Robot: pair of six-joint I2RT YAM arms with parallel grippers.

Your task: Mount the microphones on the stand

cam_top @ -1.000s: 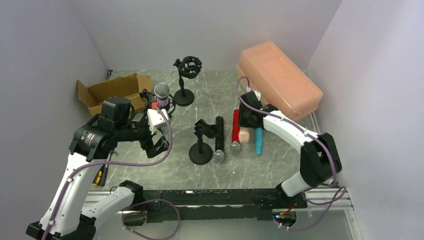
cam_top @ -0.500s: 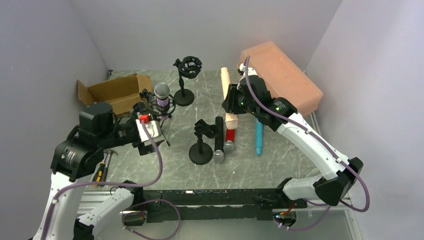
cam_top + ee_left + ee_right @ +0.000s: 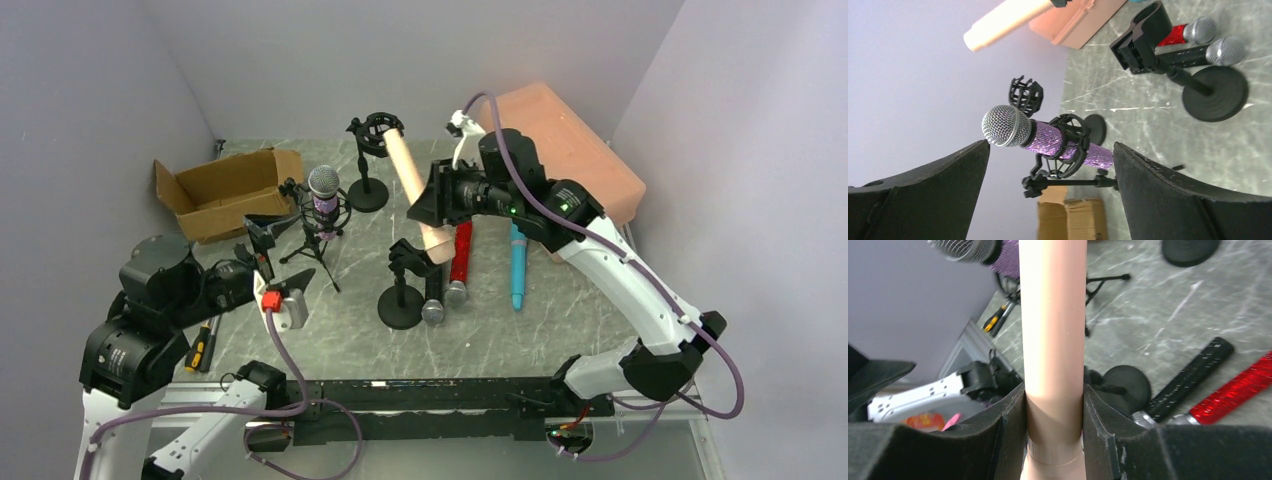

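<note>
Two arms: white shells, black cylindrical joints, purple cable [image 3: 300,362] looping along each. Left arm [image 3: 130,350] at 8 o'clock of overhead view, right arm [image 3: 625,285] at 3 o'clock, green light [image 3: 512,212] on it. Left gripper [image 3: 1050,147]: red block [image 3: 271,300], thick matte black fingers [image 3: 1168,200].

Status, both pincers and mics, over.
Left pincer open, empty. Right pincer shut on peach-beige stick microphone, airborne. Glittery purple microphone sits in tripod stand. Nothing blocking.

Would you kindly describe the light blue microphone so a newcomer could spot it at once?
Find the peach-pink box at the far right of the table. In front of it three microphones lie roughly parallel; the light blue microphone is the rightmost. Unlike the red microphone and black microphone beside it, which end in silver mesh heads, it is pale blue throughout.
</note>
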